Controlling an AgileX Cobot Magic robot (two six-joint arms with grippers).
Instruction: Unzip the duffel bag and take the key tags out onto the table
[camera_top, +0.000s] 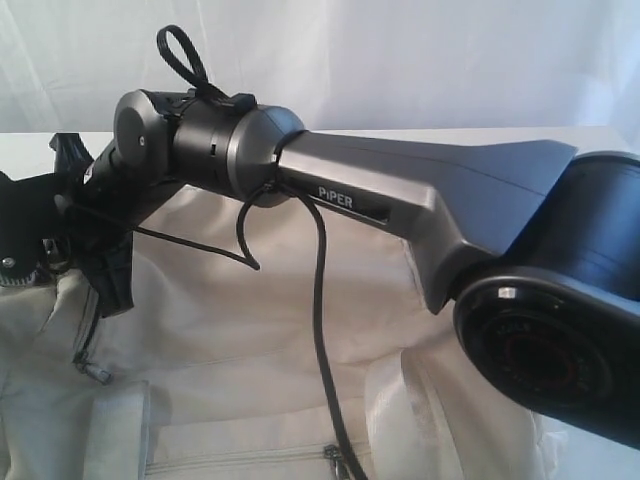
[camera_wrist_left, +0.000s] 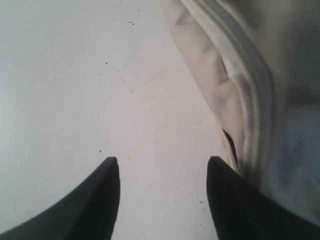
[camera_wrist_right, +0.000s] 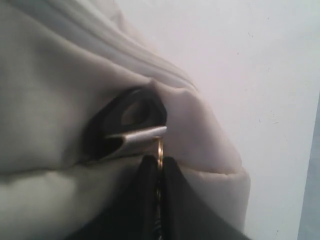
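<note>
While the right gripper (camera_wrist_right: 159, 161) pinches tight on a thin metal ring (camera_wrist_right: 159, 147) at the duffel bag (camera_wrist_right: 50, 75) edge, with a black strap ring (camera_wrist_right: 102, 125) just beyond its fingertips, the left gripper (camera_wrist_left: 162, 160) hangs spread wide over the white table (camera_wrist_left: 75, 75) – the bag's zipper seam (camera_wrist_left: 255, 100) lies just beside one fingertip.

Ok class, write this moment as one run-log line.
left gripper: open over table | right gripper: shut on zipper pull of duffel bag | key tags: unseen

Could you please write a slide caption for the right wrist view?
Right gripper pinches a small metal ring beside the bag's black strap ring, white table behind.
</note>
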